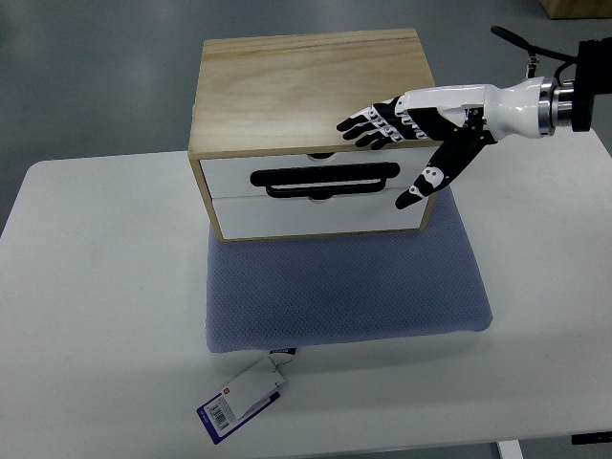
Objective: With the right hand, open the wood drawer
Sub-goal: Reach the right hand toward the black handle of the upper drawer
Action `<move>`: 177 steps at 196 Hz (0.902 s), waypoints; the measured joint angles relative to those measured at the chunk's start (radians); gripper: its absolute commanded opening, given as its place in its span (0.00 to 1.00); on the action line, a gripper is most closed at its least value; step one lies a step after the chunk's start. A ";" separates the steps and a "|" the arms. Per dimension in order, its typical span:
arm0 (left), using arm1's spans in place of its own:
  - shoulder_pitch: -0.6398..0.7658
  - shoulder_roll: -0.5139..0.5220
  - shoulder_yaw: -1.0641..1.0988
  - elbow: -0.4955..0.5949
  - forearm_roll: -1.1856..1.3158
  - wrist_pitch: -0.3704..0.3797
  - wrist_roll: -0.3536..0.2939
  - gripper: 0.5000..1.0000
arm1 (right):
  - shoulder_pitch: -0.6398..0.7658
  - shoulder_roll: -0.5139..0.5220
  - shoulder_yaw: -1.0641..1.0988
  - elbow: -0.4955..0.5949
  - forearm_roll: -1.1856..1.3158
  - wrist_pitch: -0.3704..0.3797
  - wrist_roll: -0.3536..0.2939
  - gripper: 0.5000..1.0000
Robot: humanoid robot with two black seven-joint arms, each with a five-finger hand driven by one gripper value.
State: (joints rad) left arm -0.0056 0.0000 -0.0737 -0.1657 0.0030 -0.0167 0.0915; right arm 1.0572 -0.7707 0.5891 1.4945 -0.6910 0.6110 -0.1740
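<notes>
Top view: right hand [411, 129] fingers [368, 124] spread over wood drawer [316, 186], empty.

Right arm [574, 100] cut off at the edge; tag [242, 400] print too small

Right hand [406, 129] reaching in from right edge, fingers [368, 124] extended flat, thumb angled down.

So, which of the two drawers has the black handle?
The upper drawer has the black handle. The lower drawer shows only a small notch at its top edge.
</notes>
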 measured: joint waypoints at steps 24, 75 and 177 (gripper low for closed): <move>0.000 0.000 0.000 0.000 0.000 0.000 0.000 1.00 | 0.016 0.026 -0.002 0.000 0.003 0.000 -0.027 0.90; 0.000 0.000 0.000 0.000 0.000 0.000 0.000 1.00 | 0.037 0.116 -0.033 -0.014 0.011 0.000 -0.100 0.90; 0.000 0.000 0.000 0.000 0.000 0.000 0.000 1.00 | 0.023 0.148 -0.037 -0.071 0.038 0.000 -0.142 0.90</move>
State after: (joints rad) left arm -0.0054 0.0000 -0.0736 -0.1657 0.0030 -0.0170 0.0919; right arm 1.0798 -0.6222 0.5521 1.4238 -0.6532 0.6107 -0.3156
